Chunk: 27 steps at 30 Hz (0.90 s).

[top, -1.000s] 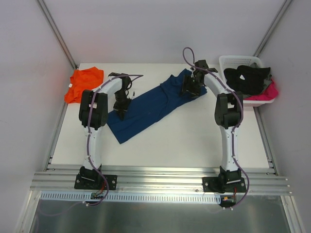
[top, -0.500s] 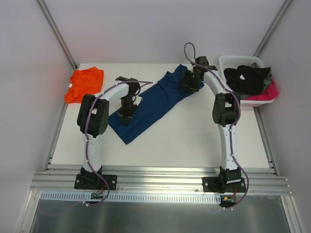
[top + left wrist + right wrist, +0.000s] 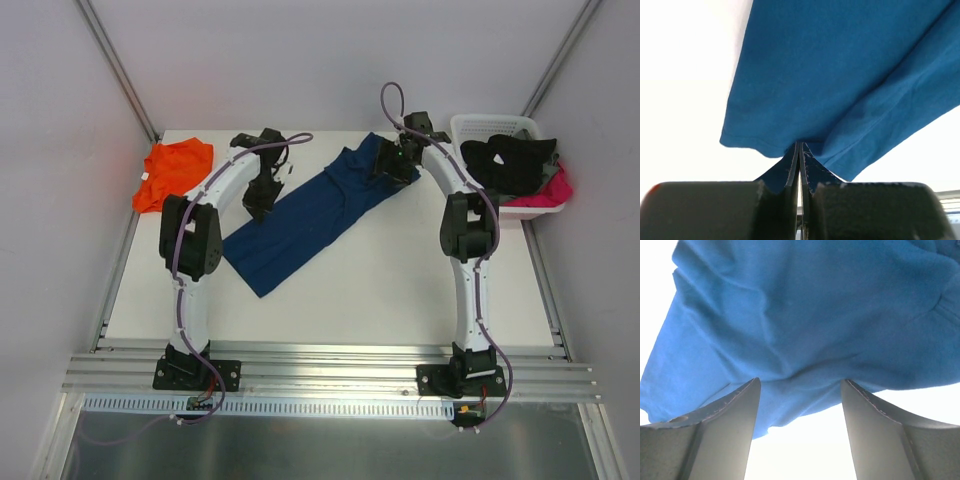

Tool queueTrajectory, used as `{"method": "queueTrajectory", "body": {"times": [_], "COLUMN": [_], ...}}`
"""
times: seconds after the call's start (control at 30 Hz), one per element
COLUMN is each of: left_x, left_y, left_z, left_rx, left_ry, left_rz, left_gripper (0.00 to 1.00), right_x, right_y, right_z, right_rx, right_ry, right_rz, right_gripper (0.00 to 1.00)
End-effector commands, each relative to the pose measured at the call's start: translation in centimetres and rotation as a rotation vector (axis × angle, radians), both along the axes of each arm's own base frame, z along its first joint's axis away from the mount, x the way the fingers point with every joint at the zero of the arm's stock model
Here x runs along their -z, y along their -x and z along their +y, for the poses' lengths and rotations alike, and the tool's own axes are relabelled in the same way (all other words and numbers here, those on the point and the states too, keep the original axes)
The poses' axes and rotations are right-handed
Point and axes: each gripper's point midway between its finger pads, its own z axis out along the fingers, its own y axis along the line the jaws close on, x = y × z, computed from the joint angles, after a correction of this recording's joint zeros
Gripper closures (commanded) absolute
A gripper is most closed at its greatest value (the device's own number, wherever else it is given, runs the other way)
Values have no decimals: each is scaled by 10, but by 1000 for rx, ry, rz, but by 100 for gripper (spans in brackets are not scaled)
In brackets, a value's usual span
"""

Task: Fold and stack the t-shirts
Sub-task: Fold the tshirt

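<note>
The navy blue t-shirt (image 3: 310,220) lies spread in a long diagonal band across the table, from front left to back right. My left gripper (image 3: 257,208) is shut and empty above its left part; in the left wrist view the fingertips (image 3: 800,146) hover near the hem of the blue cloth (image 3: 840,75). My right gripper (image 3: 392,170) stands open over the shirt's back right end. In the right wrist view its fingers (image 3: 800,381) are spread wide, with the wrinkled cloth (image 3: 805,305) at their tips. The orange t-shirt (image 3: 175,172) lies bunched at the back left corner.
A white basket (image 3: 480,122) at the back right holds dark clothes (image 3: 510,160) and a pink piece (image 3: 555,190). The white table (image 3: 400,290) is bounded by side walls and a metal rail (image 3: 330,375) along the front.
My left gripper has moved toward the back of the table, rising off the navy shirt. The right gripper shifted slightly back and stayed open.
</note>
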Motion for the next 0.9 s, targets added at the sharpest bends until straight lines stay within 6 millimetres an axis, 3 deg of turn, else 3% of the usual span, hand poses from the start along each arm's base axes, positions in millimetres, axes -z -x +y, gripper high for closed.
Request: {"method": "queueTrajectory", "body": {"times": [0.0, 0.23, 0.37, 0.63, 0.87], "left_x": [19, 44, 52, 54, 64], "left_y": [-9, -26, -30, -1, 15], "left_z": [11, 23, 31, 39, 49], "left_rx": [-21, -66, -86, -89, -88], "left_ry": [-29, -13, -18, -31, -62], "left_rz": [39, 80, 94, 156, 198], "left_gripper": [100, 100, 100, 100, 100], "right_x": [-71, -72, -48, -6, 2], "right_y": [-3, -5, -5, -6, -24], "right_z": [3, 4, 4, 9, 15], "right_rx": [-17, -17, 2, 26, 38], "right_ry": [-46, -48, -40, -62, -84], "right_rz": [-131, -141, -87, 1, -23], "right_gripper": [32, 32, 31, 32, 32]}}
